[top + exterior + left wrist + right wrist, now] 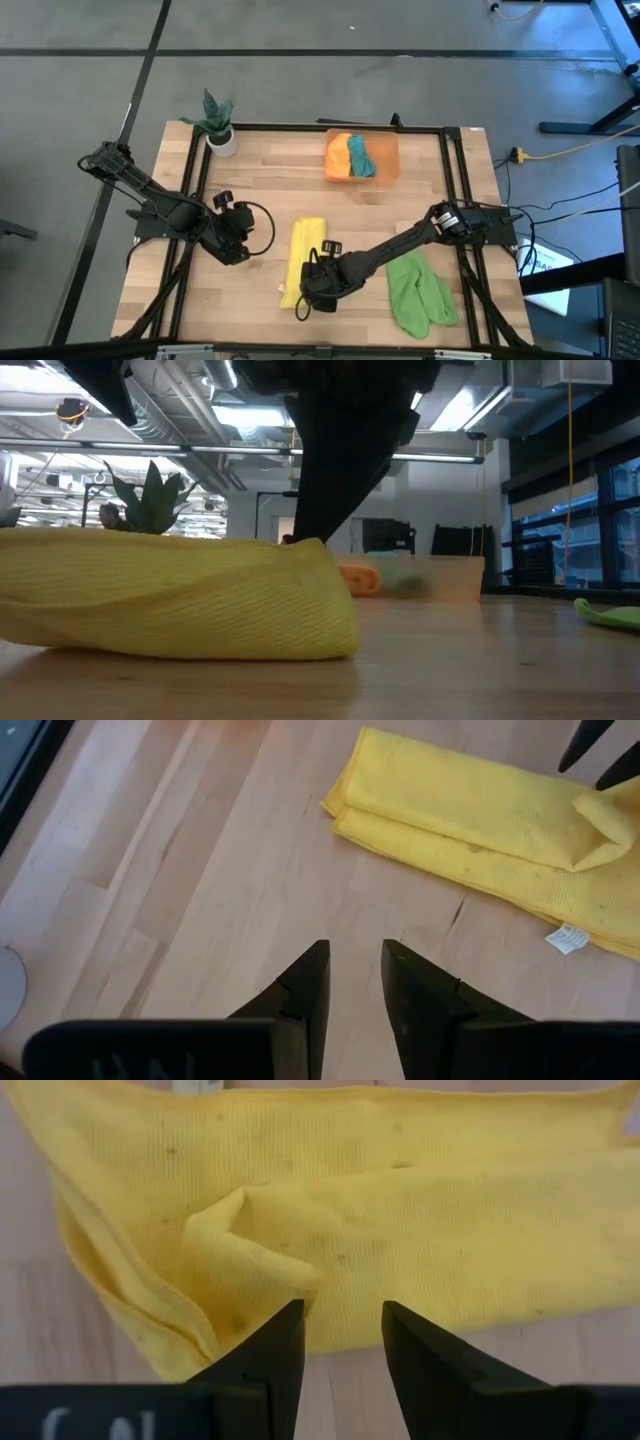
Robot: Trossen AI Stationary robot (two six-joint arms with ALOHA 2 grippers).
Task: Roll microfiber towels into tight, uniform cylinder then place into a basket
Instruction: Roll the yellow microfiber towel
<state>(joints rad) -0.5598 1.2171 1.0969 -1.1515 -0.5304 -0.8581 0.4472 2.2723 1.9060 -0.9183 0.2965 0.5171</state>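
The yellow towel (303,262) lies on the table folded into a long strip that runs from near to far; a small fold (245,1230) stands up at its near end. My right gripper (343,1315) is open just above that end, nothing between its fingers, and also shows in the high view (314,290). My left gripper (355,960) hangs open over bare wood to the strip's left. The orange basket (362,157) at the far edge holds an orange roll (339,156) and a teal roll (360,156). A light green towel (420,290) lies crumpled at the near right.
A white pot with a green plant (218,128) stands at the table's far left corner. A black frame rail (330,127) runs around the tabletop. Bare wood shows between the yellow strip and the basket. In the low view the yellow towel (170,595) fills the foreground.
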